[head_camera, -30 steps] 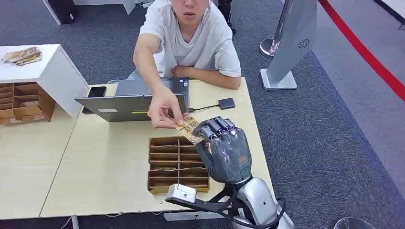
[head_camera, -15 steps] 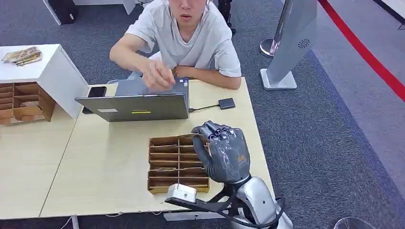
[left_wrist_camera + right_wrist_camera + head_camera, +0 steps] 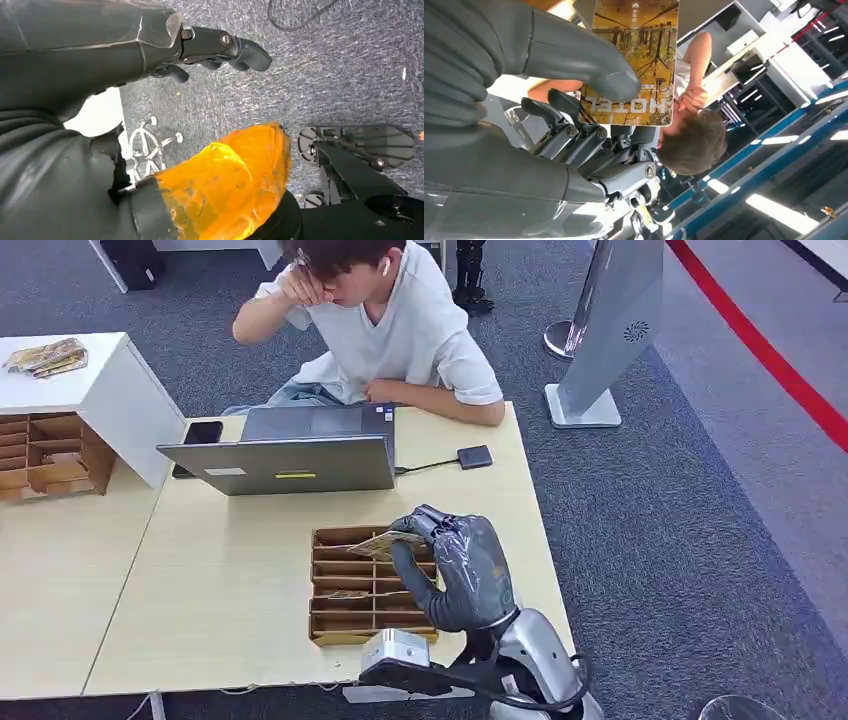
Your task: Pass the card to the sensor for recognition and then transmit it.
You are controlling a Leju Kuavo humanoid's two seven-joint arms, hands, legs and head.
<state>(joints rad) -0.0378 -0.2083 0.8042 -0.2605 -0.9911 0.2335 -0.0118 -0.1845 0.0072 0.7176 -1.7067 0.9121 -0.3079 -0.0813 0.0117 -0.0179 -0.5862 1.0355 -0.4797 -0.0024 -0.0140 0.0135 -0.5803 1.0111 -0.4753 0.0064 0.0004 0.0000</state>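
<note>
My right hand [image 3: 455, 565] hangs over the wooden card tray [image 3: 330, 625] near the table's front and holds a yellow-brown card [image 3: 383, 544], nearly flat, at its fingertips. In the right wrist view the thick thumb [image 3: 579, 57] presses on the card [image 3: 636, 55], which is printed with a tree picture, and the dark fingers lie behind it. The sensor [image 3: 474, 456], a small dark square pad on a cable, lies on the table beyond the hand, to the right of the laptop [image 3: 285, 462]. My left hand [image 3: 150, 45] hangs over the carpet with nothing in it, fingers spread.
A person sits behind the table [image 3: 220, 570], one forearm [image 3: 440, 400] on its far edge and one hand at the face. A phone [image 3: 202, 432] lies left of the laptop. A white cabinet [image 3: 110, 390] and another wooden tray [image 3: 45, 455] stand at the left.
The person let go of the card and drew the arm back up to the face. My right hand kept hold of the card, tipped it flatter and sank slightly over the tray.
</note>
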